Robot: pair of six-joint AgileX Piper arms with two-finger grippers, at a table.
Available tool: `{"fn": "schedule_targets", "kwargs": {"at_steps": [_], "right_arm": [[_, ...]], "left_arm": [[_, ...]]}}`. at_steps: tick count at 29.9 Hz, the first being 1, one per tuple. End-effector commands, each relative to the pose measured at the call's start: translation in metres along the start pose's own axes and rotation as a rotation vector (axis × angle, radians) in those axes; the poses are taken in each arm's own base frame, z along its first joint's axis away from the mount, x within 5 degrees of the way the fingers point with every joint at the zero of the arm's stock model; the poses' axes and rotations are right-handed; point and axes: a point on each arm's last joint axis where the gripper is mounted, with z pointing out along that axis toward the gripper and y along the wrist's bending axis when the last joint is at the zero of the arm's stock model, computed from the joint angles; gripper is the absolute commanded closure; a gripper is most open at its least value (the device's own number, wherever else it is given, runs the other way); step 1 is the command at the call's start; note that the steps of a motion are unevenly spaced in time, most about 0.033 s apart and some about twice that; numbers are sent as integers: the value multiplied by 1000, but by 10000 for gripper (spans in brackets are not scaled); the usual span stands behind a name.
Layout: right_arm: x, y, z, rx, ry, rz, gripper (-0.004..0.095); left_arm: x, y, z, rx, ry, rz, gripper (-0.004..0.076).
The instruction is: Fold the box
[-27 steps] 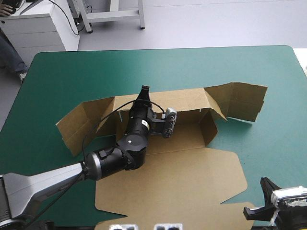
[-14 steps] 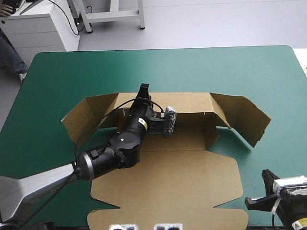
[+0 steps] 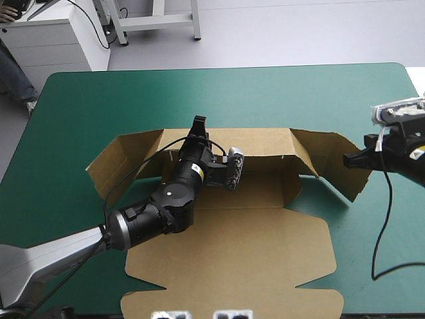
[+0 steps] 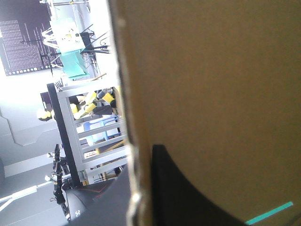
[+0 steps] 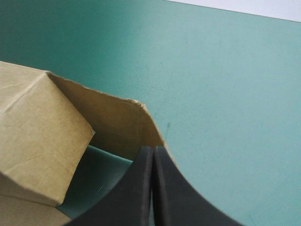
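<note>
1. The brown box (image 3: 265, 199) is found in the middle of the teal-green worktop (image 3: 99, 93). It is only partly folded.
2. On the left, the left flap (image 3: 116, 166) is half lifted and leans outward. It is not tucked in.
3. The back wall (image 3: 259, 141) is stood up. Its top edge is pinched by the left gripper (image 3: 198, 125), and the black fingers (image 4: 188, 193) are closed tight on the board.
4. The left arm (image 3: 153, 219) is stretched over the box's floor, so it may be in the way when the sides are folded in.
5. The lid (image 3: 232, 259) is laid flat on the near side.
6. On the right, the right flap (image 3: 332, 163) is spread outward and not tucked.
7. The right gripper (image 3: 352, 159) is placed at that flap's outer edge. Its fingers are pressed together, and nothing is seen between them.
8. Most of the job seems to be left: both side flaps have to be folded in and tucked.
</note>
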Motion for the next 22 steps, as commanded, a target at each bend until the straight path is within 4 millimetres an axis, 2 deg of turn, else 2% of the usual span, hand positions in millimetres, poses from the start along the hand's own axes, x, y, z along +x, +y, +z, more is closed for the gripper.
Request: {"fn": "schedule_targets", "kwargs": {"at_steps": [1,6,12,16,19,22], "right_arm": [[-27,-8,18,5,-54,-11,925],[-45,-16,60,-50,-41,2,924],[-59,-18,97,-125,-34,21,923],[-64,-3,118,-163,1,-37,920],[-61,15,131,-155,64,-105,920],[-56,25,140,-128,121,-135,920]], "left_arm": [[9,19,-13,-77,25,-11,732],[11,19,-13,-73,50,-14,732],[10,17,-11,-66,50,-9,732],[7,11,-4,-50,70,13,732],[4,8,1,-40,69,24,732],[3,7,2,-40,71,13,732]]}}
